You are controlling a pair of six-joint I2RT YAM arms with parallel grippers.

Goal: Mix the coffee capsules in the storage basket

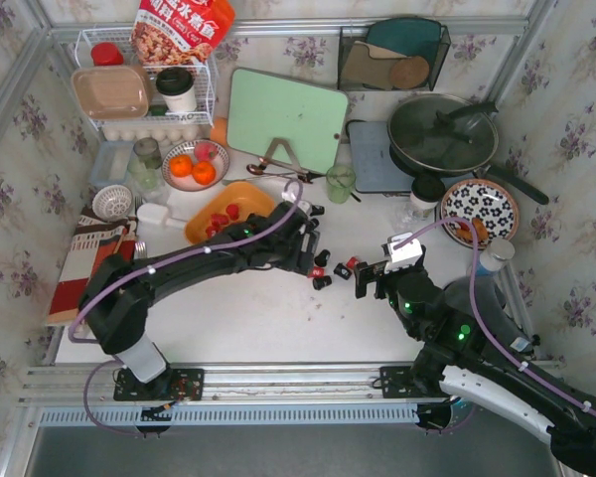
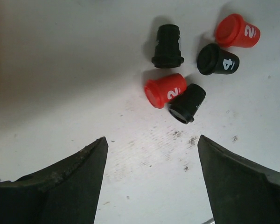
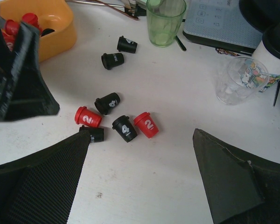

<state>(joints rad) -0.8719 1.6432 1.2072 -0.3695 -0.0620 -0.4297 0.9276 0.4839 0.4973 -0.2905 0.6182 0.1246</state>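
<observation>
The orange-yellow storage basket [image 1: 256, 197] sits left of centre with several red coffee capsules [image 1: 222, 219] in it; the right wrist view shows its wall [image 3: 60, 39] at top left. On the table lie several loose capsules: a red "2" [image 2: 165, 89], a black "4" [image 2: 218, 59], another red one [image 2: 237, 31] and four more black ones [image 2: 168, 45]. My left gripper [image 2: 151, 140] hovers open just short of this cluster, holding nothing. My right gripper [image 3: 141, 133] is open on the other side of the same cluster [image 3: 124, 128], also empty.
A green cup [image 3: 165, 21] and a clear glass [image 3: 240, 79] stand behind the capsules. Further back are a green cutting board [image 1: 286, 119], a lidded pan [image 1: 444, 134], a flowered plate [image 1: 480, 211], a bowl of oranges [image 1: 196, 167] and a white wire rack [image 1: 144, 94].
</observation>
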